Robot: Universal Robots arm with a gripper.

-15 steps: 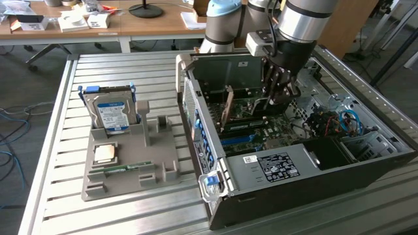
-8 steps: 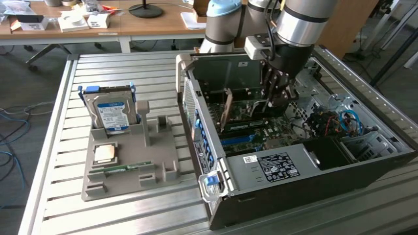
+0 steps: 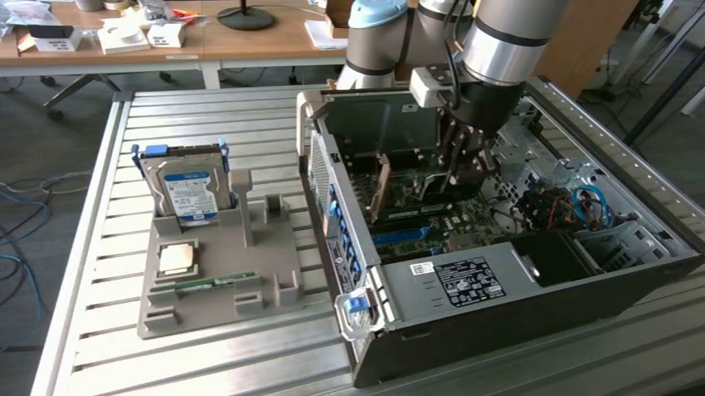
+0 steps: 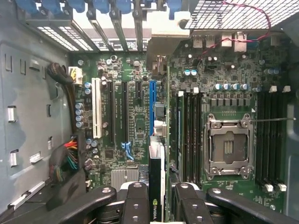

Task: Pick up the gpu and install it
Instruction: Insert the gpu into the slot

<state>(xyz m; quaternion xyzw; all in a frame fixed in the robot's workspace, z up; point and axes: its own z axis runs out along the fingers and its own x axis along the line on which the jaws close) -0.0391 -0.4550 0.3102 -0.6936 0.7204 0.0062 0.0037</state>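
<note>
- The gpu (image 4: 155,158) is pinched edge-on between the two black fingers (image 4: 136,200) of the gripper (image 4: 160,187), whose jaws are pressed against its flat sides.
- A small green emblem is seen on the card's dark edge close to the fingers. The lettering "NVIDIA" beside it can be read.
- In the wrist view, the card is held over the motherboard (image 4: 135,70), in line with the long blue slot (image 4: 152,100) and beside a row of black slots. Whether its edge is seated in that slot cannot be told.
- An open processor socket (image 4: 229,147) with a metal frame is seen on the same board, well apart from the card. The fine white print scattered over the board is not legible.
- In the exterior view, the gripper (image 3: 461,177) is lowered deep inside the open computer case (image 3: 529,330), which is laid on its side on a slatted metal table (image 3: 165,363).
- A black-and-white label (image 3: 470,281) is stuck on the silver power supply (image 3: 418,304) — its text is too small to be read.
- To the exterior view's left of the case, a grey holder (image 3: 237,276) is placed on the table. A hard drive (image 3: 190,191) with a blue-and-white label is stood upright in it, and the wording on that label cannot be made out.
- A narrow green memory stick (image 3: 210,285) is laid flat in the same holder — near the drive, not touching it.
</note>
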